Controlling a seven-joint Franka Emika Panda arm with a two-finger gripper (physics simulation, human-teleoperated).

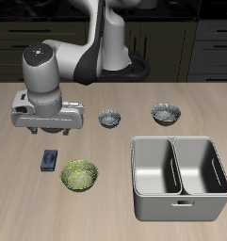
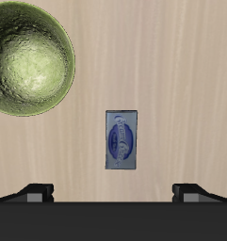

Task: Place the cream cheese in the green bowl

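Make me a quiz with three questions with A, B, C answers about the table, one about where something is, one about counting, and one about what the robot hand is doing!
1. Where is the cream cheese?
A. Inside the green bowl
B. On the table beside the green bowl
C. In the steel tray

2. How many small grey bowls stand farther back on the table?
A. Three
B. Four
C. None

3. What is the gripper doing?
A. Squeezing the cream cheese
B. Holding a grey bowl
C. Hanging open above the table, holding nothing

Answers:
1. B: the blue box lies flat on the wood next to the green bowl, not touching it.
2. A: one grey bowl sits behind the steel tray, a second in the middle, and a third mostly hidden under the arm.
3. C: in the wrist view the fingertips are wide apart, with the box on the table between them.
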